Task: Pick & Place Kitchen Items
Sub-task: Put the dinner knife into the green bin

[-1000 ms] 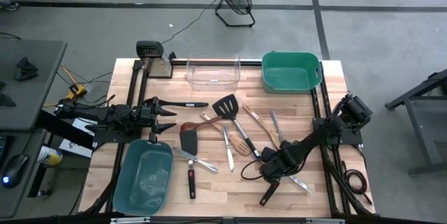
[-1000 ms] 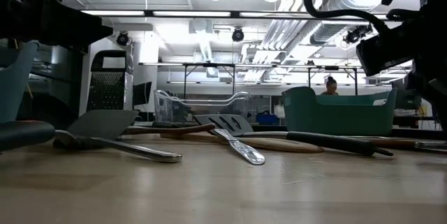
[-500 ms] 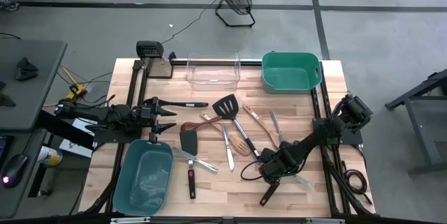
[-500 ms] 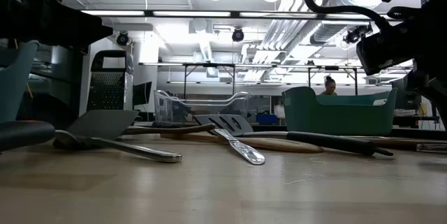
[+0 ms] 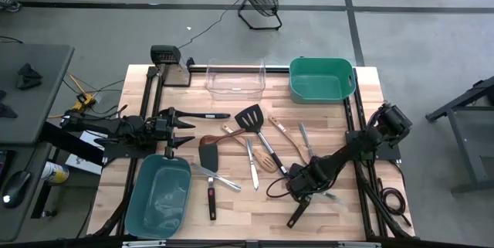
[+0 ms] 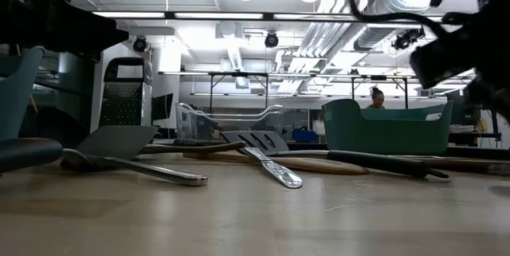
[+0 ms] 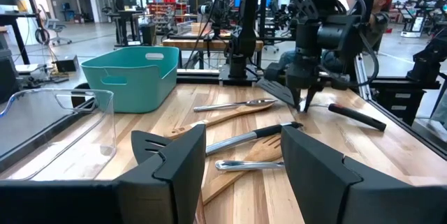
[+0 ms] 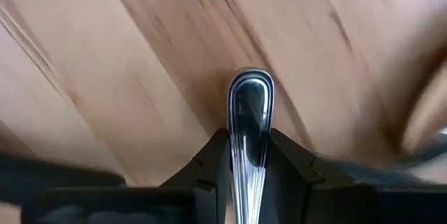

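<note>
Several long-handled utensils lie scattered over the table's middle: a black slotted turner (image 5: 251, 117), wooden spoons (image 5: 279, 128), a black turner (image 5: 209, 155) and silvery pieces (image 5: 252, 163). My right gripper (image 5: 302, 190) points down near the table's near right side and is shut on a silvery metal utensil (image 8: 250, 105). A black handle (image 5: 296, 215) lies just near of it. My left gripper (image 5: 187, 130) hovers open over the table's left side, fingers pointing toward the right, and touches nothing; the utensils lie ahead of it (image 7: 241, 147). My right gripper pinches the silvery utensil's handle between its two fingers (image 8: 213, 158), close to the rounded free end (image 8: 250, 88), which sticks out past the fingertips. The fingers come from above, pointing down at the wood. Whether the other end rests on the table, I cannot tell.
A teal tub (image 5: 160, 194) sits at the near left, right by my left arm. A green tub (image 5: 320, 79) and a clear plastic bin (image 5: 235, 78) stand along the far edge. Bare wood shows between the utensils and the near edge.
My right gripper has shifted slightly toward the near left and closed on the silvery utensil. The utensil's part that showed on the table to the gripper's right now shows shorter from above. The low view shows my right arm blurred by movement.
</note>
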